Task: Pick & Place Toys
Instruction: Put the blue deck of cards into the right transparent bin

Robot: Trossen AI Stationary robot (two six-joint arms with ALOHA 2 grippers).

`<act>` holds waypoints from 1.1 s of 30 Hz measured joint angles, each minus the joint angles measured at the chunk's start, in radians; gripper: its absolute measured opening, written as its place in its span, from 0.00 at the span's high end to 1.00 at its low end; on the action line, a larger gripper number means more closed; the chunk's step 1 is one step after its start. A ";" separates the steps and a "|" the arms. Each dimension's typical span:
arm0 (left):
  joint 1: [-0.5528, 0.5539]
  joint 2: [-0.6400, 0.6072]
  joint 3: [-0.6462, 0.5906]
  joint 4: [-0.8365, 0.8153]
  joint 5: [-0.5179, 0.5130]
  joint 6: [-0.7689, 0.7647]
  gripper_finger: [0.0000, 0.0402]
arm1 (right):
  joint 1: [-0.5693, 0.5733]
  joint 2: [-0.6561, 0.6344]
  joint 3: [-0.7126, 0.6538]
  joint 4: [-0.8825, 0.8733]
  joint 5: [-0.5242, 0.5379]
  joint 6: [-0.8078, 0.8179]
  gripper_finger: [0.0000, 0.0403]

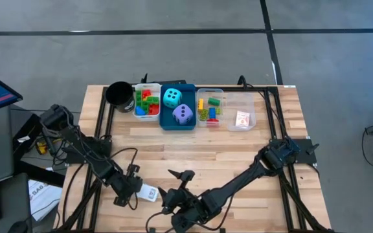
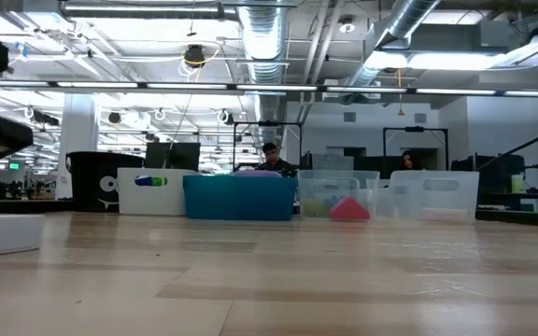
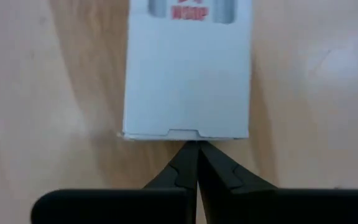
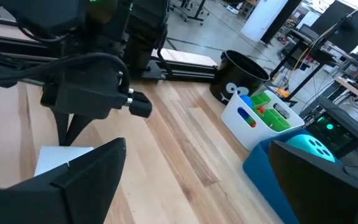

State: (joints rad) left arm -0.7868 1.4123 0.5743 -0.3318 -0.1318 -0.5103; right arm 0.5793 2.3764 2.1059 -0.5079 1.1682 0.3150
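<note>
Jaws of the left gripper (image 3: 196, 152) are pressed fully together, tips just at the edge of a white card box (image 3: 188, 68) lying flat on the table (image 1: 238, 155) near its front edge, gripping nothing. Right gripper (image 1: 181, 191) beside it holds its jaws wide, empty. Bricks (image 1: 147, 102) and dice (image 1: 171, 98) sit in trays at the far edge.

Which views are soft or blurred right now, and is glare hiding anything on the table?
Left wrist view: the white card box is close and soft, its red print unreadable, ahead of the shut left gripper. Right wrist view: the open right gripper's fingers are blurred foreground shapes. Low view: bright ceiling lights, near tabletop soft. High view: even light, no glare on the trays.
</note>
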 joint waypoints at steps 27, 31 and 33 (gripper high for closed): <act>0.003 -0.003 0.002 0.111 0.085 -0.123 1.00 | 0.000 0.000 0.000 -0.007 -0.001 0.000 0.04; 0.003 0.005 0.001 0.093 0.052 -0.146 1.00 | 0.000 0.000 0.000 -0.007 -0.001 0.000 0.04; 0.003 0.027 0.001 0.094 0.043 -0.157 1.00 | 0.000 0.000 0.000 -0.007 -0.001 0.000 0.04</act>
State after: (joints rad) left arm -0.7837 1.4390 0.5755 -0.2381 -0.0888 -0.6671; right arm 0.5789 2.3764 2.1059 -0.5152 1.1667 0.3149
